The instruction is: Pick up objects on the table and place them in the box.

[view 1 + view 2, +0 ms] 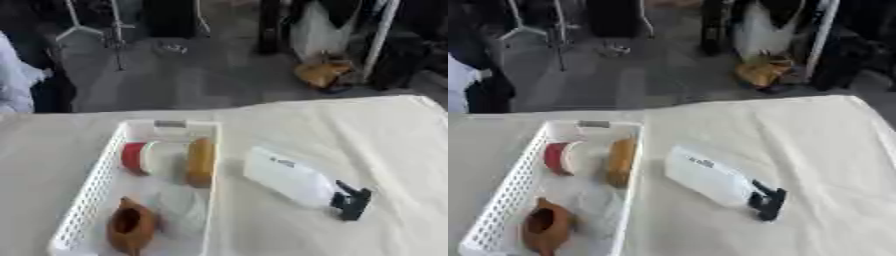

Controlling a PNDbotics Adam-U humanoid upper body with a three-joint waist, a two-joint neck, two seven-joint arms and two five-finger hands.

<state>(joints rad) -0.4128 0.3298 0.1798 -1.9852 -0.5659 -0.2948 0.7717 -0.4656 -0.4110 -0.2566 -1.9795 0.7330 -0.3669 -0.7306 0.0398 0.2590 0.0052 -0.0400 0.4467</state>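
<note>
A white spray bottle [289, 178] with a black trigger head [352, 200] lies on its side on the cream cloth, just right of the basket. The white slatted basket [90, 192] holds a red-capped white jar [143, 157] lying down, an orange-brown bread-like roll [200, 161], a brown clay-coloured cup [131, 224] and a pale translucent object [182, 208]. Neither of my hands shows in either view.
The table's cream cloth [350, 130] stretches wide to the right of the bottle. Beyond the far edge are a grey floor, tripod legs [87, 25], an orange object [322, 72] and a person's pale sleeve [16, 75] at the far left.
</note>
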